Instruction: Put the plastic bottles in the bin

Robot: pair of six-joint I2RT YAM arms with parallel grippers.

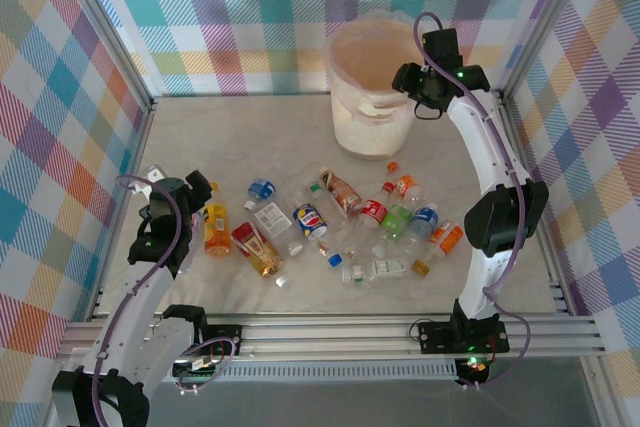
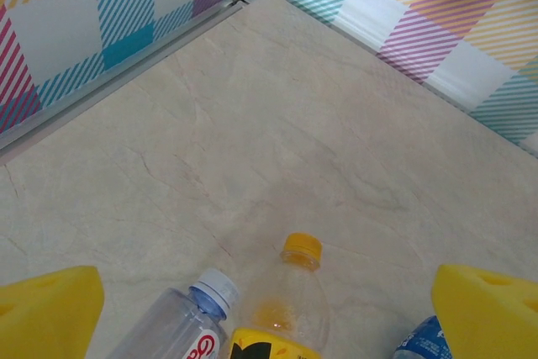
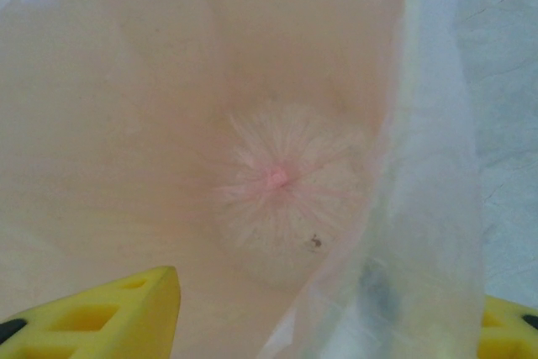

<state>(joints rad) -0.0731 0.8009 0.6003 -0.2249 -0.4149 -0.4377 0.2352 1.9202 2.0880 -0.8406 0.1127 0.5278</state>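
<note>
- The plastic bottles (image 1: 340, 227) lay scattered across the middle of the bench (image 1: 230, 137), all of them outside the bin (image 1: 360, 127), which stood at the far edge, close behind the pile.
- The right fingers (image 3: 109, 313) hung at the bin's rim, spread apart and holding nothing, with its translucent wall running between them. Whether either finger touched that wall was hard to judge through the hazy plastic.
- The bin's floor, seen from the right wrist, showed no bottle.
- The left fingers (image 2: 50, 308) stood wide apart, well above the left end of the pile. They framed an orange-capped bottle (image 2: 286, 300) lying beside a clear white-capped one (image 2: 181, 325), a stance apparently meant for closing on the former.
- The sorting looked barely begun.
</note>
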